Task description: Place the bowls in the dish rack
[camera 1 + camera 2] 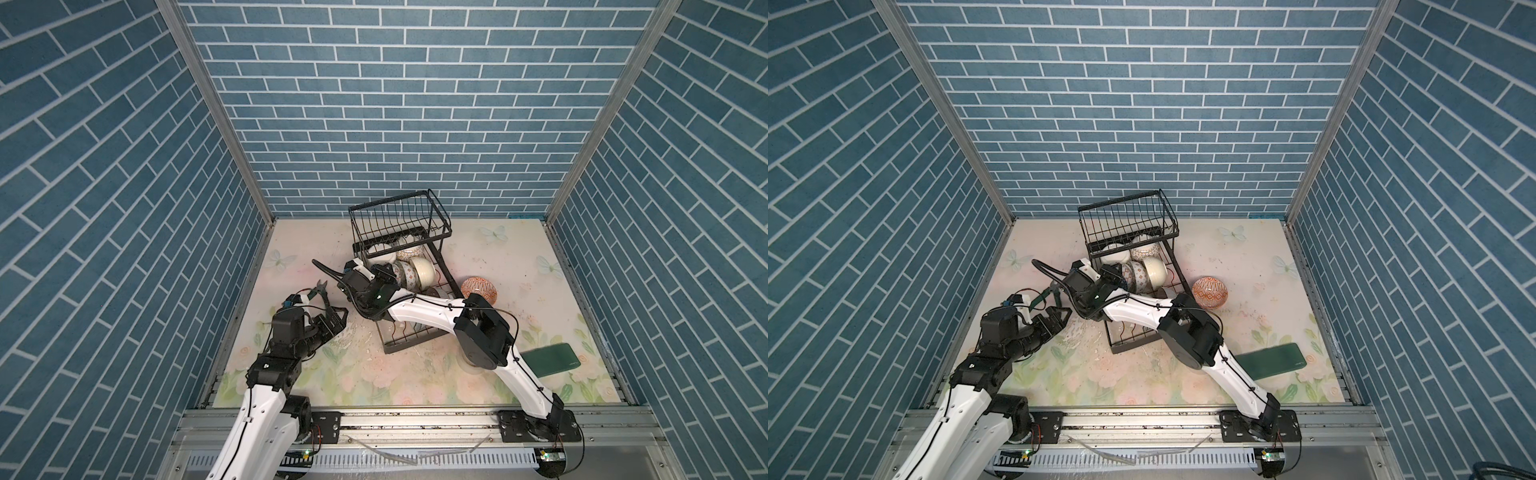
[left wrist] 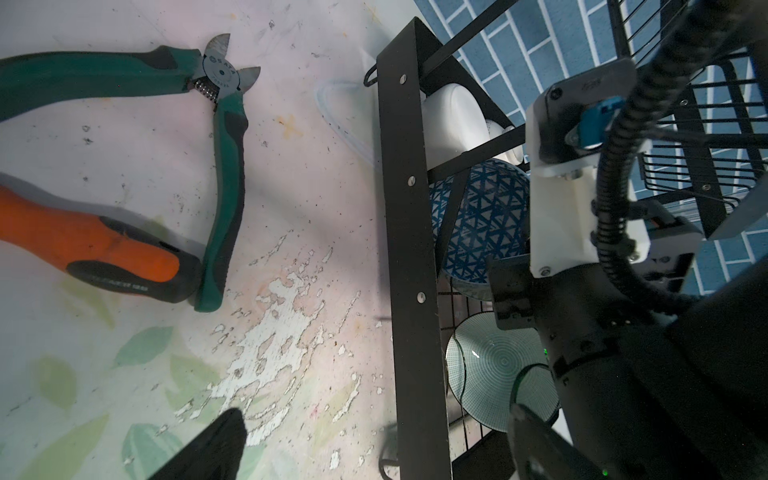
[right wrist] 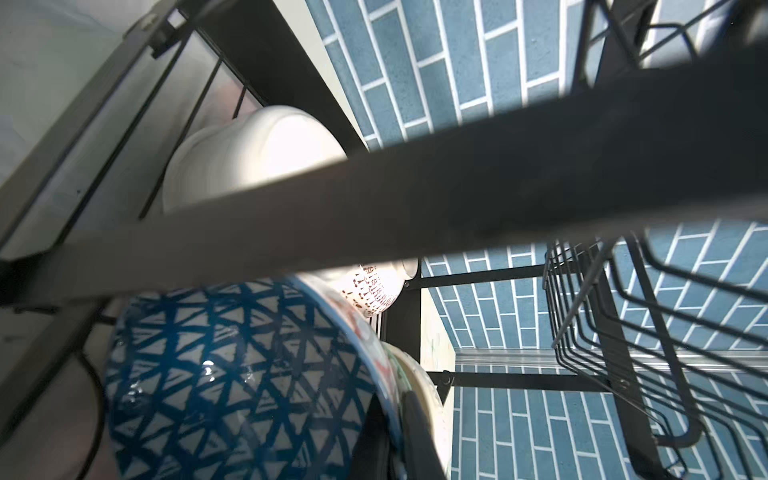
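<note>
The black wire dish rack (image 1: 388, 199) (image 1: 1121, 202) stands mid-table. My right gripper (image 1: 390, 274) (image 3: 397, 440) reaches into its lower tier from the left. It is shut on the rim of a blue-lattice bowl (image 3: 232, 374) (image 2: 482, 220), which stands on edge. Beside that bowl in the rack are a white bowl (image 1: 380, 250) (image 3: 257, 153), a brown-patterned one (image 1: 410, 252) and a cream one (image 1: 424, 271). A pale green bowl (image 2: 490, 365) sits lower in the tray. An orange-patterned bowl (image 1: 478, 291) (image 1: 1209, 293) lies on the table right of the rack. My left gripper (image 1: 334, 320) (image 2: 374, 449) hangs open, empty, left of the rack.
Green-handled cutters (image 2: 224, 166) (image 1: 321, 289) and an orange-handled tool (image 2: 104, 245) lie on the mat left of the rack. A translucent ring (image 2: 340, 120) lies against the rack's side plate (image 2: 405, 208). A dark green flat case (image 1: 552, 359) lies at the front right under the right arm.
</note>
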Robot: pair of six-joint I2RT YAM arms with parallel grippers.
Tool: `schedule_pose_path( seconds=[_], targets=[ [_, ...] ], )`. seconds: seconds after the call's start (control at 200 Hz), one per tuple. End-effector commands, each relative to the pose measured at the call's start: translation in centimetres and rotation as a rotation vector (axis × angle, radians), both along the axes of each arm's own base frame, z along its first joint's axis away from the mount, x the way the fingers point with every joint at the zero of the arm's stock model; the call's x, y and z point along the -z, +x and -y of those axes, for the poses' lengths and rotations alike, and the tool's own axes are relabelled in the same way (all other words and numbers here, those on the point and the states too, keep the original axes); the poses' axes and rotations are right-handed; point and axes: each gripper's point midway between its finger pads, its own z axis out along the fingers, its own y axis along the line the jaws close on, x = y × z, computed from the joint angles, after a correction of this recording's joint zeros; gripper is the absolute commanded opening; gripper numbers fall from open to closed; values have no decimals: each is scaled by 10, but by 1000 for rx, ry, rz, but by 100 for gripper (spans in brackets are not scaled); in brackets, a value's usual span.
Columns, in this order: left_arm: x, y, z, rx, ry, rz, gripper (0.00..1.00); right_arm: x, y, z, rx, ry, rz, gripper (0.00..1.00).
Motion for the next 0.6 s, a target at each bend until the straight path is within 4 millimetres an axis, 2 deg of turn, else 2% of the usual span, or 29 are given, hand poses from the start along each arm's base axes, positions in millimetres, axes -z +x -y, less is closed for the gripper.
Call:
schedule_pose_path(
  seconds=[0.0, 0.255, 0.595],
  targets=[
    [2, -1, -1, 9, 9, -4, 100, -3, 0, -7, 0, -8, 18, 0],
    [5, -2, -1, 7, 8, -8, 100, 8, -13, -12, -22, -21, -21, 0],
    [8, -4, -1, 7, 2, -13, 100, 10, -25, -18, -19, 3, -40, 0]
  ],
)
